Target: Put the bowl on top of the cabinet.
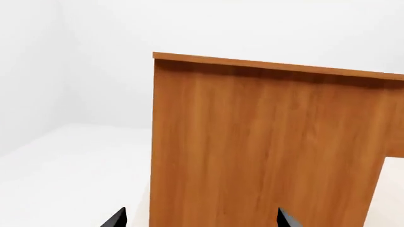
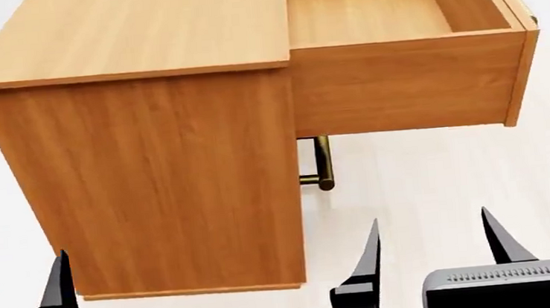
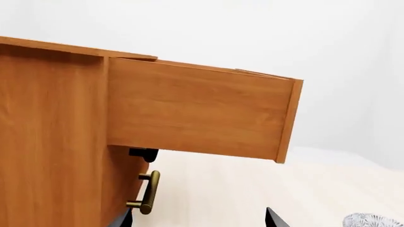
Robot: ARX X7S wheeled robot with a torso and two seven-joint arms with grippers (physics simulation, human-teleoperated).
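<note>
The cabinet (image 2: 135, 32) is a large light-brown wood box with a flat bare top, standing right in front of me. Its top drawer (image 2: 398, 76) is pulled out to the right and looks empty. Only a sliver of the grey-patterned bowl (image 3: 373, 221) shows, low on the pale floor at the edge of the right wrist view. My left gripper (image 1: 202, 222) is open and empty, facing the cabinet's side panel (image 1: 252, 151). My right gripper (image 3: 200, 220) is also open and empty, pointing at the floor under the drawer.
A dark brass bar handle (image 2: 322, 161) sticks out from the cabinet's front below the open drawer, well beyond my right gripper's fingers (image 2: 369, 254). White floor and white walls surround the cabinet.
</note>
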